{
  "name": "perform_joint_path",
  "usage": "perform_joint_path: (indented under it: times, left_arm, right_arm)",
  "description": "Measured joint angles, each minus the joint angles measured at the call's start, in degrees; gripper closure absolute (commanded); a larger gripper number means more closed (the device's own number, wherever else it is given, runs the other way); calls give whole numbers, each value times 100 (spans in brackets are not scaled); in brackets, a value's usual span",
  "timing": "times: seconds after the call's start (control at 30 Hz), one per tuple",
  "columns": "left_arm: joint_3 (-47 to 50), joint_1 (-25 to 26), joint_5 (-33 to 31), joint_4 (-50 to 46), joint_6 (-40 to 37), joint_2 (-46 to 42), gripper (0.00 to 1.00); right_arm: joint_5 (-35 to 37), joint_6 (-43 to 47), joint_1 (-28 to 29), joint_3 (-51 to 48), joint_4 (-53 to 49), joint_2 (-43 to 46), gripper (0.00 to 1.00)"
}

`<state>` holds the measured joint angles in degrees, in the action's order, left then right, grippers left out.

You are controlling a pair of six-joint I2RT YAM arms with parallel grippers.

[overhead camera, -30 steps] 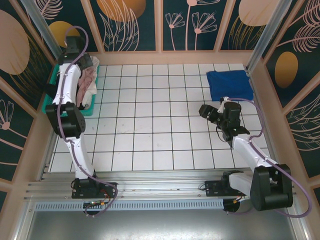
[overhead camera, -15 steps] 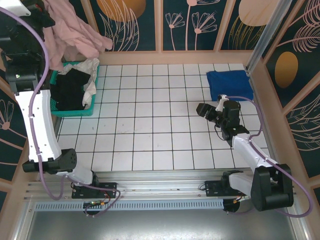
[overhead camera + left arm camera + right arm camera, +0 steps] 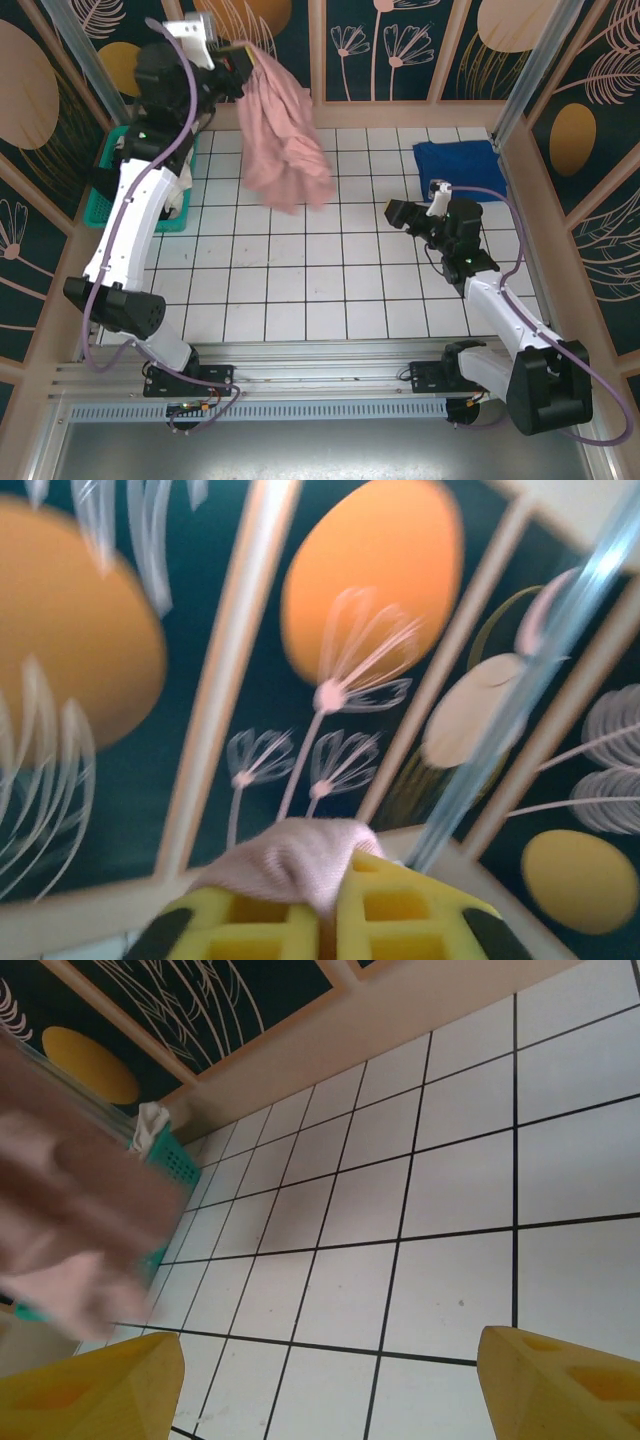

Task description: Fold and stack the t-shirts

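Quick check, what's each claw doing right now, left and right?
Left claw: closed on the pink t-shirt, which hangs from it.
Right claw: open, holding nothing.

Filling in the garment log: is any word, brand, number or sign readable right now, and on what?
None can be read.
The pink t-shirt hanging from the left claw shows no print or tag from here; the folded blue t-shirt is plain; the wall panels carry only plant and circle patterns.
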<state>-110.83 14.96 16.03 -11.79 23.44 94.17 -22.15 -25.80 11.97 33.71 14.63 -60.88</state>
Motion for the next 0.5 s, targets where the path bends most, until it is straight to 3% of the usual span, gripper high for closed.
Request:
perform_joint_path:
  times: [0.03,0.13,0.27,0.37,0.5]
  left_arm:
    - [422,-9,-157,87,63,-28,42]
    - [1504,-74,-599,177,186,61,23]
    - [2647,-208,-1021,229,280,422,20]
    - [3316,-238,-979,345,293,706,16]
    - [3521,142,-837,439,227,1198,14]
  right_arm:
    - [13,0,22,0,0,-9,23]
    - [129,4,98,0,-4,-116,23]
    - [393,28,227,0,-42,-522,23]
    - [584,68,267,0,-48,-1025,23]
    - [739,160,304,247,-105,-1963,23]
